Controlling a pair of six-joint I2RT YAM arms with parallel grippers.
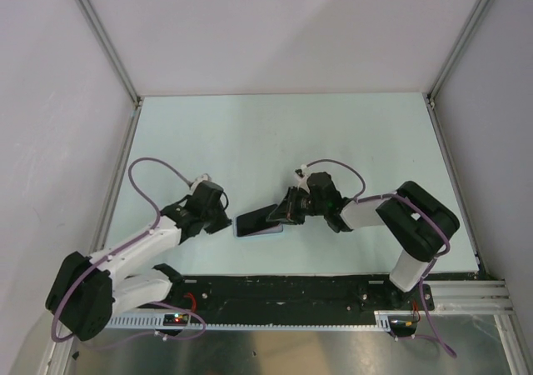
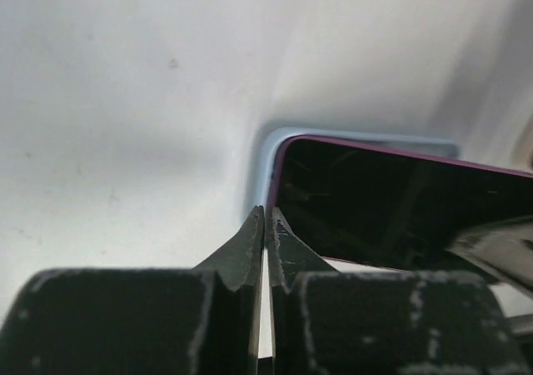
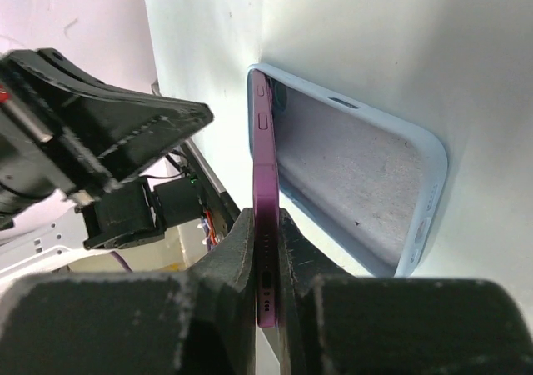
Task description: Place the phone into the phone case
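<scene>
Two closed grippers are seen at the work. The right gripper (image 3: 266,250) is clamped on the port end of the phone (image 3: 265,175), so that end is held raised. The far end of the phone is dipped to the far end of the phone case (image 3: 358,183). Whether it is tucked under the lip cannot be told. The case is lying open side up on the table (image 1: 333,133), between the two arms, with the phone tilted over it. The left gripper (image 2: 265,225) is shut with nothing between its jaws, and its tips are placed just beside the case's corner, on the table side.

Judged step: the raised end is to be hinged down into the shell. The phone's long edges should be kept parallel to the case walls, since a skew would likely leave one side riding on the rim. The case could be braced by the closed left tips so it is not pushed along the table. The grip should be let go before the fingers foul the near wall, and the corners then pressed home.
</scene>
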